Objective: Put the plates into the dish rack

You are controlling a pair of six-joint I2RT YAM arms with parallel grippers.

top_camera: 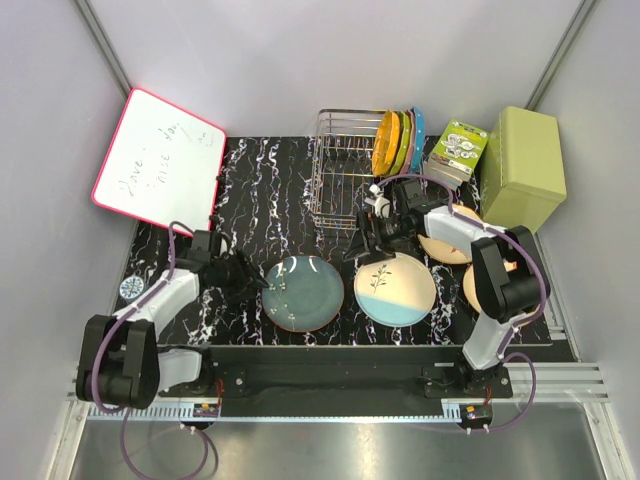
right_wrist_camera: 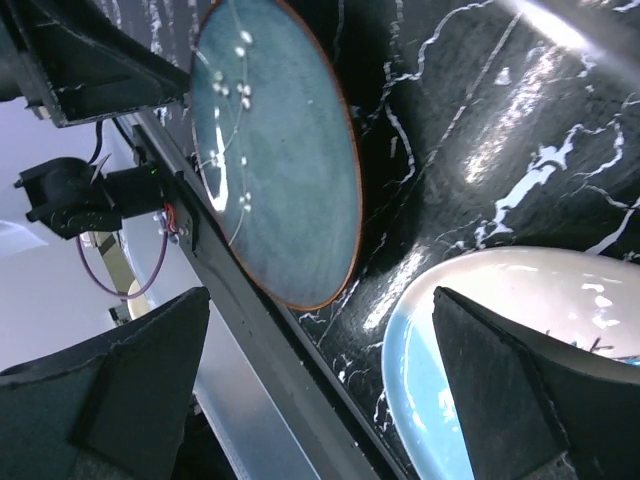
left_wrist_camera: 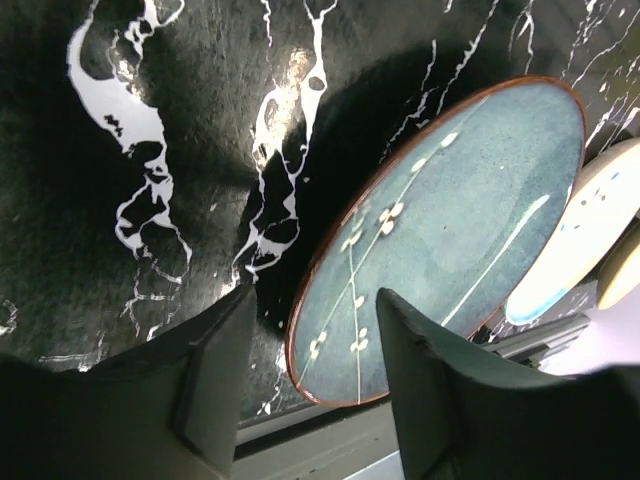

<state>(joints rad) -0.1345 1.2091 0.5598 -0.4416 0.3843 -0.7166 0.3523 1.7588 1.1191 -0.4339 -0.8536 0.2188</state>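
Observation:
The teal-blue plate (top_camera: 303, 291) lies flat at the front middle of the table. The cream and light-blue plate (top_camera: 395, 288) lies to its right. Two peach-tan plates (top_camera: 447, 238) (top_camera: 472, 285) lie further right, partly hidden by the right arm. The silver wire dish rack (top_camera: 343, 182) stands at the back. My left gripper (top_camera: 251, 283) is open and empty, low at the teal plate's left rim (left_wrist_camera: 450, 230). My right gripper (top_camera: 368, 241) is open and empty above the cream plate's far edge (right_wrist_camera: 520, 340). The right wrist view also shows the teal plate (right_wrist_camera: 275, 150).
Small orange, green and blue plates (top_camera: 398, 141) stand in the rack's right end. An olive-green box (top_camera: 522, 168) and a printed packet (top_camera: 458, 150) are at the back right. A pink-edged whiteboard (top_camera: 160, 160) leans at the back left.

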